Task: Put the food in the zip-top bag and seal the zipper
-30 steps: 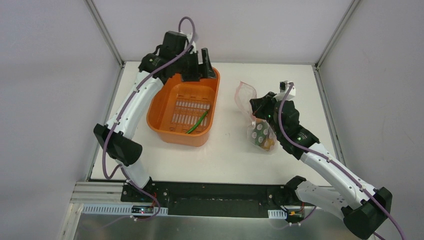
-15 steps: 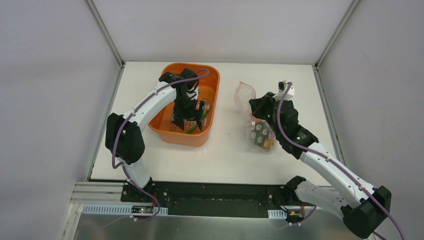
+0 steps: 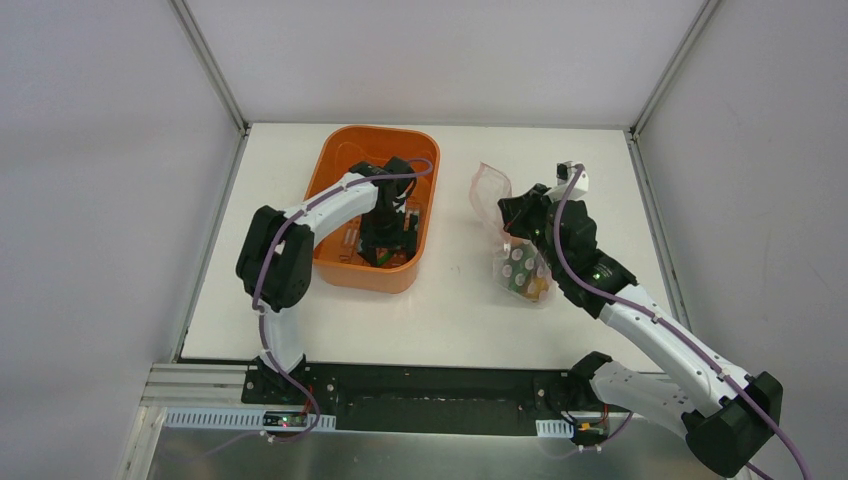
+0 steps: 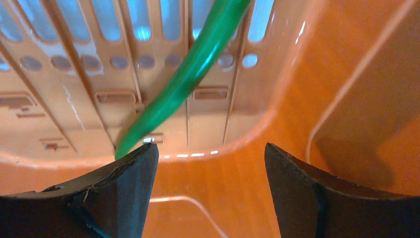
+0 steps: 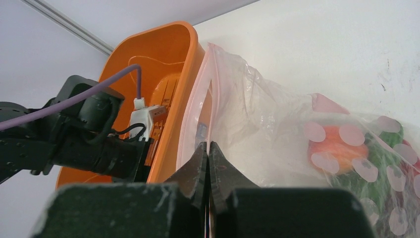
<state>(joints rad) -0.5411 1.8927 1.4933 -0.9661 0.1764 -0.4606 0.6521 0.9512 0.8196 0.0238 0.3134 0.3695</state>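
Left tool (image 4: pixel 210 153) now sits down inside the orange plastic tub (image 3: pixel 330 165), off the far rim it hung over a second ago. Jaws wide, empty, close to the tub's curved wall. Long slim green chili pepper (image 4: pixel 193 69) lies on the slotted floor, tip just at one finger. Right tool (image 5: pixel 208 148) unmoved, pinched shut on the pink zipper strip (image 5: pixel 212 84) of the clear dotted zip-top bag (image 5: pixel 257 109). Orange, green and red food (image 5: pixel 341 144) inside, resting on the white worktop (image 3: pixel 450 300).

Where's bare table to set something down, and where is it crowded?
Bare table: between tub and bag, and along the near edge. Crowded: inside the tub, left gripper by a chili.
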